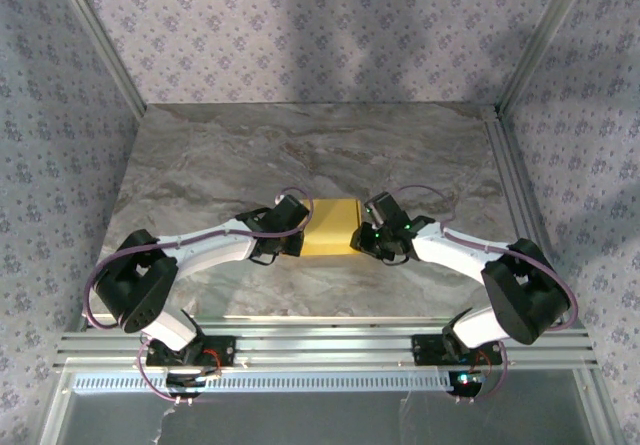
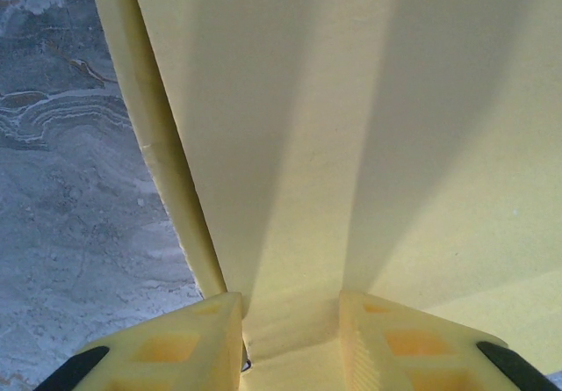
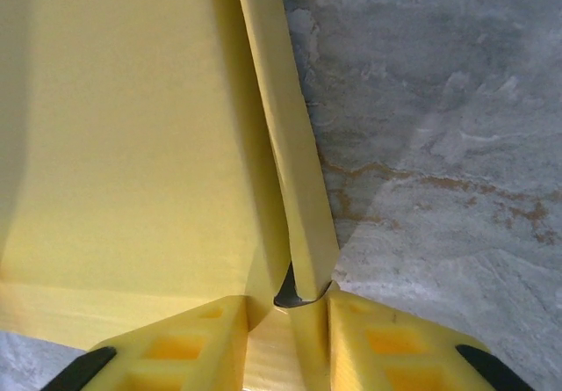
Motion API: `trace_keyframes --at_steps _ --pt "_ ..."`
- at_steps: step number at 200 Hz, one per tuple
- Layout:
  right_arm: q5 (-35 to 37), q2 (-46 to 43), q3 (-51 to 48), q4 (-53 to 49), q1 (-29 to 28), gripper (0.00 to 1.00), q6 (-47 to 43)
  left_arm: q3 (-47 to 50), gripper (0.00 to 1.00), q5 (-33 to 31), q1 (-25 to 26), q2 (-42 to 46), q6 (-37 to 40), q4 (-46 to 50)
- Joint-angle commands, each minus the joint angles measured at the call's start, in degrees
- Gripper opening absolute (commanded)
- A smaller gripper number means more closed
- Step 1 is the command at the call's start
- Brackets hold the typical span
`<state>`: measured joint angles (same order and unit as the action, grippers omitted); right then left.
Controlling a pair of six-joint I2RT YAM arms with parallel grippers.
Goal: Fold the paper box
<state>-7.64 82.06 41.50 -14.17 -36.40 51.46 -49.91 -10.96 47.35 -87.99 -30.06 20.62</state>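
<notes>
Two grippers: left gripper (image 1: 297, 229) and right gripper (image 1: 360, 236) are flanking the paper box (image 1: 330, 227), one at each side edge.
Top view: box is sitting yellow face up in the middle of the table (image 1: 300, 155), reading as a flat rectangle just beyond both wrists.
Left wrist view: fingers (image 2: 176, 347) are standing part-way apart, with a broad yellow panel (image 2: 351, 127) running up out of the gap. A narrow wall (image 2: 167, 171) is showing along its left edge, with marble beyond it.
Left grip: can't tell if it's clamping card or only resting against it.
Right wrist view: a thin upright strip (image 3: 285, 145) is running into the gap and lying against the marble-side finger (image 3: 386, 347). A dark slot is showing on its other side.
Right grip: can't tell either; not looking like a full pinch.
Stage, my guess: late, side wall being tucked or creased.
Risk 1: strip is looking slightly kinked near the fingers, so more push could be creasing it off its score line.
Risk 2: uneven squeeze from the two sides could be sliding or bowing the light box and popping a tab loose.
</notes>
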Motion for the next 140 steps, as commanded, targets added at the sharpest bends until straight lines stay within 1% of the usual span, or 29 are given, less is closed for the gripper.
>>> trace_keyframes --at_steps 1,36,97,140 --pt "2.94 -0.19 2.91 -6.02 -1.26 0.31 -2.51 -1.32 0.33 3.19 0.57 -0.96 -0.27 -1.29" --pt "6.4 -1.74 5.59 -11.21 -1.41 0.32 -4.28 -1.23 0.33 3.0 0.56 -1.22 -0.02 -1.26" --pt "7.11 -2.49 6.05 -12.49 -2.33 0.31 -3.72 -1.49 0.33 3.13 0.57 -1.34 0.01 -1.2" --pt "8.43 -1.21 5.83 -12.98 -2.1 0.31 -3.98 -1.7 0.33 3.18 0.55 -1.45 0.12 -1.07"
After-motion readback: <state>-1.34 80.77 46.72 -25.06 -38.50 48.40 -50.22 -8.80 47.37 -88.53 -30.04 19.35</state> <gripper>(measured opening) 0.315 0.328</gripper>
